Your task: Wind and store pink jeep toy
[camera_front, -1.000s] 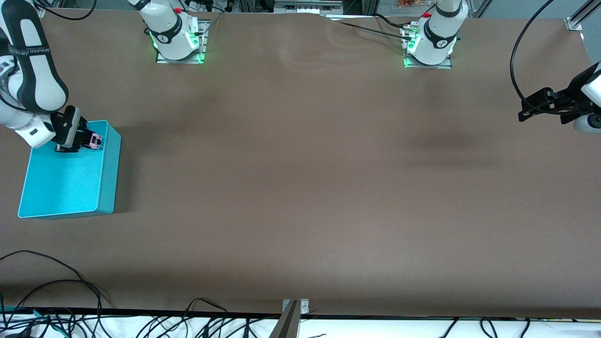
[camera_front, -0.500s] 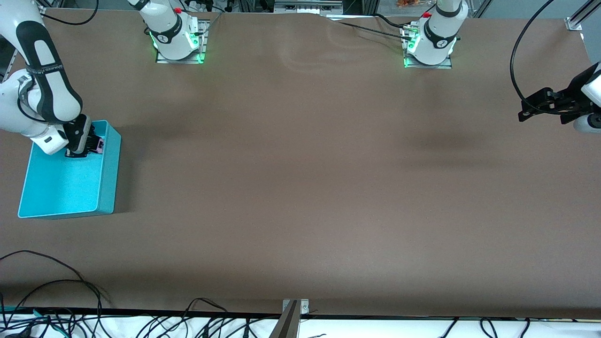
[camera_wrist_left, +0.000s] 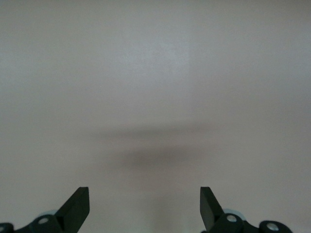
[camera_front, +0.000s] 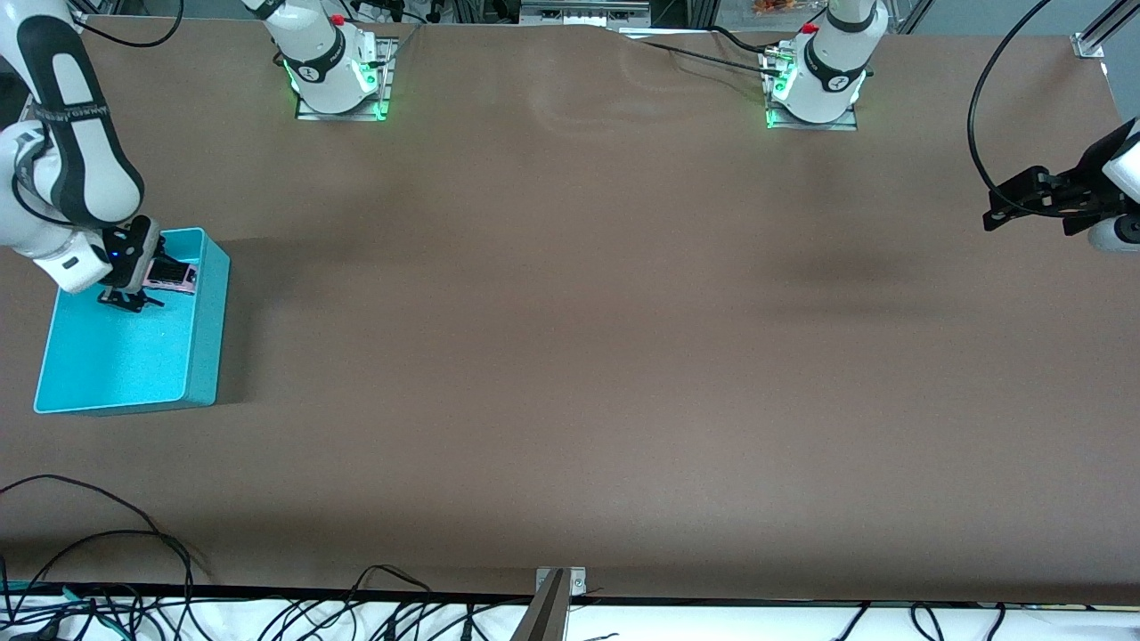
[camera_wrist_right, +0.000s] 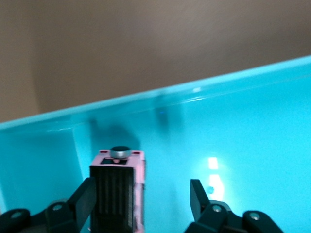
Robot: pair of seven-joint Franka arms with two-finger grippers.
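The pink jeep toy point(camera_front: 171, 274) with its black roof is inside the turquoise bin point(camera_front: 207, 320), in the corner farther from the front camera. My right gripper point(camera_front: 150, 280) reaches down into the bin around the jeep and is open. In the right wrist view the pink jeep toy point(camera_wrist_right: 119, 189) stands close against one finger, with a wide gap to the other, and the right gripper point(camera_wrist_right: 142, 194) no longer squeezes it. My left gripper point(camera_front: 1002, 206) waits open over the left arm's end of the table, and the left gripper point(camera_wrist_left: 145, 204) has nothing between its fingers.
The bin's inner wall point(camera_wrist_right: 233, 126) rises just past the jeep. The brown table point(camera_front: 570, 356) stretches between the two arm bases. Loose black cables point(camera_front: 107, 552) lie along the edge nearest the front camera, beside a metal bracket point(camera_front: 557, 583).
My right gripper stayed low with the jeep in the bin's corner and its fingers spread apart, letting go of the toy. The left arm has not moved.
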